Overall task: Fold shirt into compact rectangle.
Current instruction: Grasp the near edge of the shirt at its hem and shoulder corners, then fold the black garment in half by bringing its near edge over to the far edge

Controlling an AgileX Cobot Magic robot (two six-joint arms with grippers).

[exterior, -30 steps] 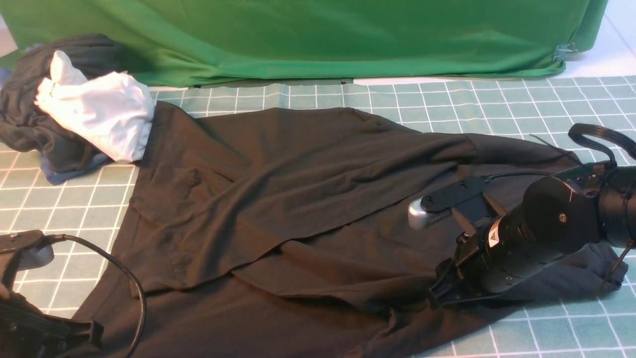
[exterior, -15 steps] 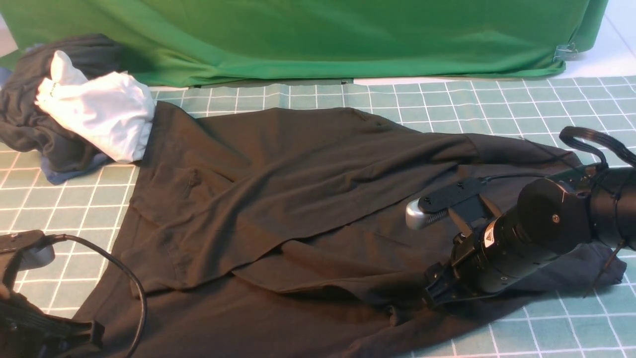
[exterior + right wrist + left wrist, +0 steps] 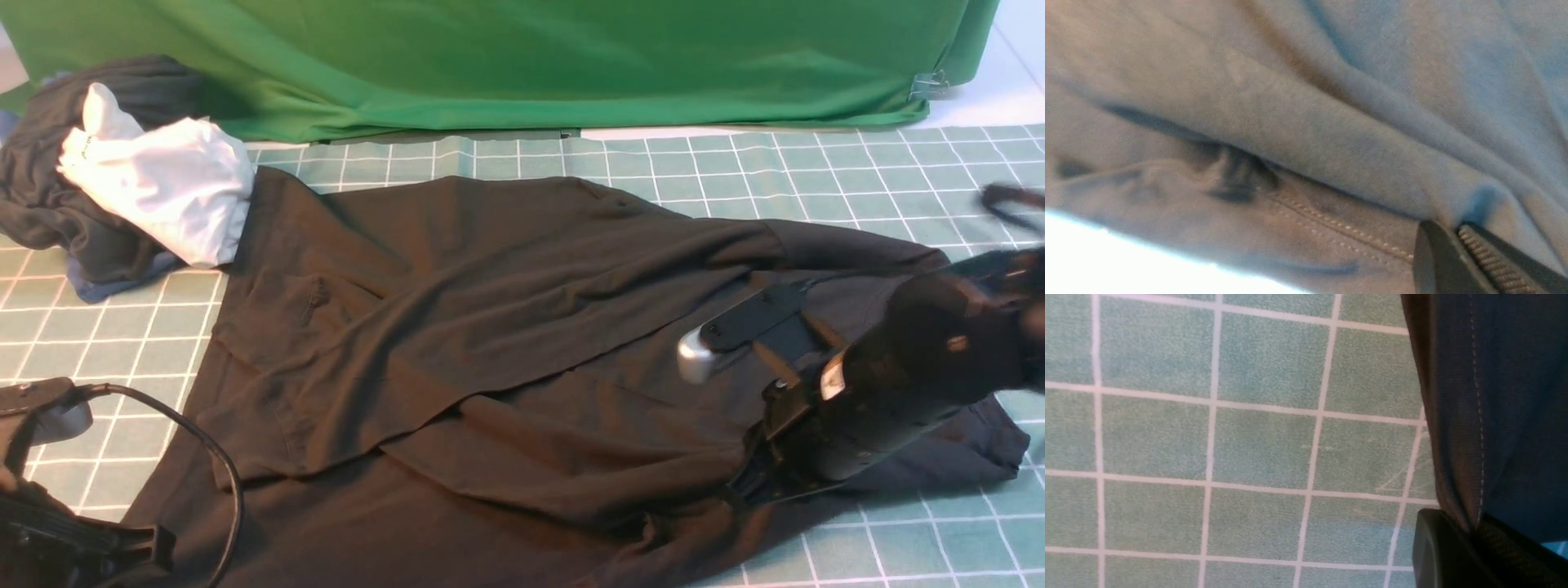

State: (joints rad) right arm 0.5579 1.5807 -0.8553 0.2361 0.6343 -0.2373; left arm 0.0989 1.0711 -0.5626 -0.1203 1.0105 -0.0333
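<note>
The right arm [image 3: 906, 384] has lifted slightly and tilted up since half a second ago, blurred with motion. The fabric at the right gripper [image 3: 739, 490] has bunched into a small ridge. The shirt [image 3: 457, 327] is dark brown-black and plain on the side that shows. It lies spread and creased over the middle of the checked mat [image 3: 735, 171], running from 11 o'clock down to 7 and 4 o'clock, with one layer folded diagonally across the body. The rest of it lies as before. In the right wrist view the right gripper [image 3: 1453, 230] is clamped on a fold beside a stitched seam. The left gripper [image 3: 1474, 531], at 7 o'clock, is closed on the hem edge and has not moved. A white garment [image 3: 163, 180] sits at 10 o'clock, touching the shirt's corner.
</note>
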